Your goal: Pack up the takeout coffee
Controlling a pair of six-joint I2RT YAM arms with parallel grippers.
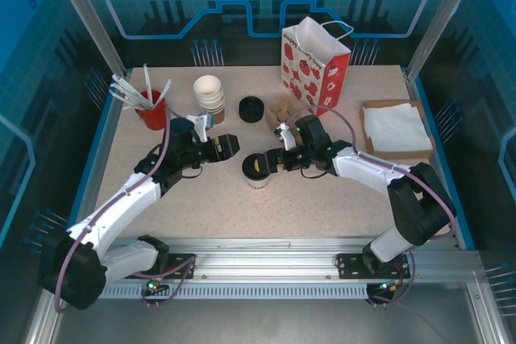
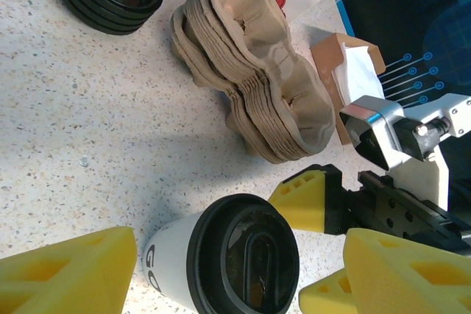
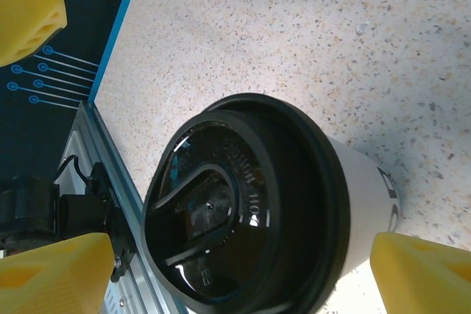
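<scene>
On a speckled surface (image 1: 339, 199), we are seeing the strawberry-print bag (image 1: 316, 58) standing open at the far edge. It is well apart from the coffee (image 1: 256, 171), which is sitting upright near the middle between two claws. The left claw (image 1: 229, 146) is hovering wide just beside it. The right claw (image 1: 272, 163) is straddling it, also wide, with its foam fingers (image 3: 423, 273) flanking the wall without touching.

We are judging the bag the biggest risk. It is tall, thin paper with nothing bracing it, so a coffee lowered against its rim could tip or fold it. Two arms are crowding one small coffee, and a stray nudge from either could knock it over. A hard squeeze on the tapered wall risks buckling it and popping the lid (image 3: 235, 218), while a grip on the lid alone risks pulling it off.

The surface is looking hard, matte and flecked. The bag is showing white paper with red prints and looped handles. The carriers (image 2: 250, 71) are lying nested, made of rough moulded pulp. The coffee is showing smooth pale paper, narrowing downward. Its lid is gleaming black plastic, round, with a raised rim and an oblong recess. The fingers are looking like soft yellow wedges.
</scene>
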